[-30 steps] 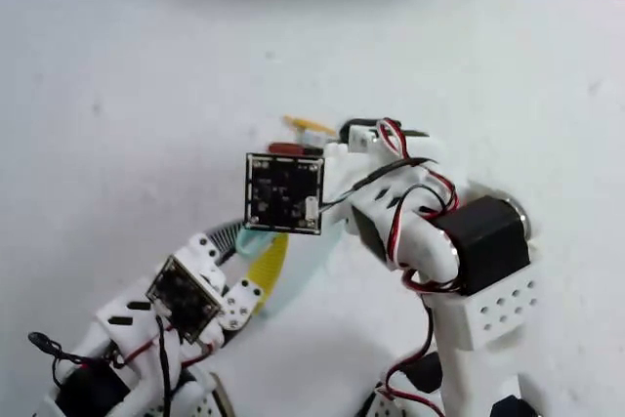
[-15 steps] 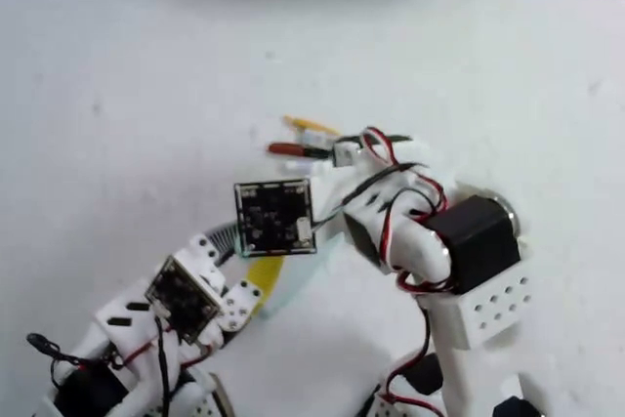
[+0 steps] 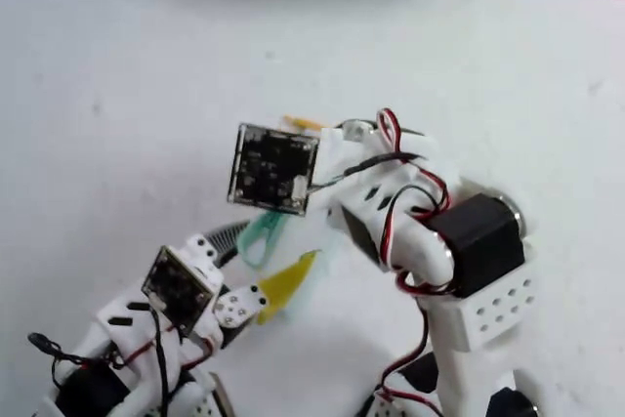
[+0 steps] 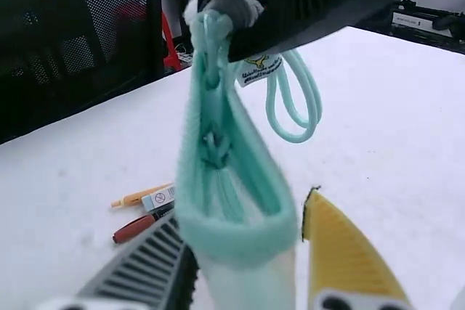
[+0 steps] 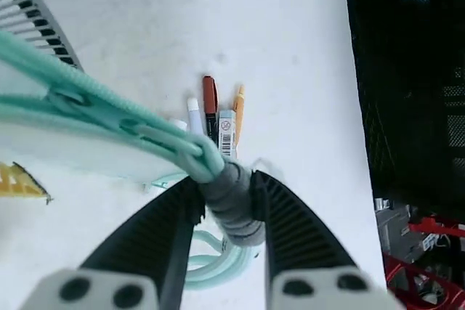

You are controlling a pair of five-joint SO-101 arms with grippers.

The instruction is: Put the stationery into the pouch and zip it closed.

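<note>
In the high view most of the pouch [image 3: 262,237] is hidden under the right arm's camera board [image 3: 273,168]. Only a mint strip is seen below the board, and of the stationery [image 3: 304,124] only an orange tip is exposed, about mid-surface. The wrist views fill this in. The right gripper [image 5: 228,188] is seen clamped narrow on the pouch's grey end tab [image 5: 231,208], with a mint loop cord [image 5: 211,260] hanging off that end. The pouch is held up off the table [image 3: 117,95], nearer the near edge than the pens. Its other end is cut off by the frame in both wrist views. The left gripper [image 4: 243,212] is spread wide. The pouch sits between the ribbed grey finger and the yellow one, against the grey side and apart from the yellow. The zip line is visible, but how far it is closed cannot be made out. From the right wrist, four pen-like items are seen side by side on the surface: white, red-brown, labelled and orange. The surface is plain white. A dark mesh panel [image 4: 80,49] is seen past its edge.
</note>
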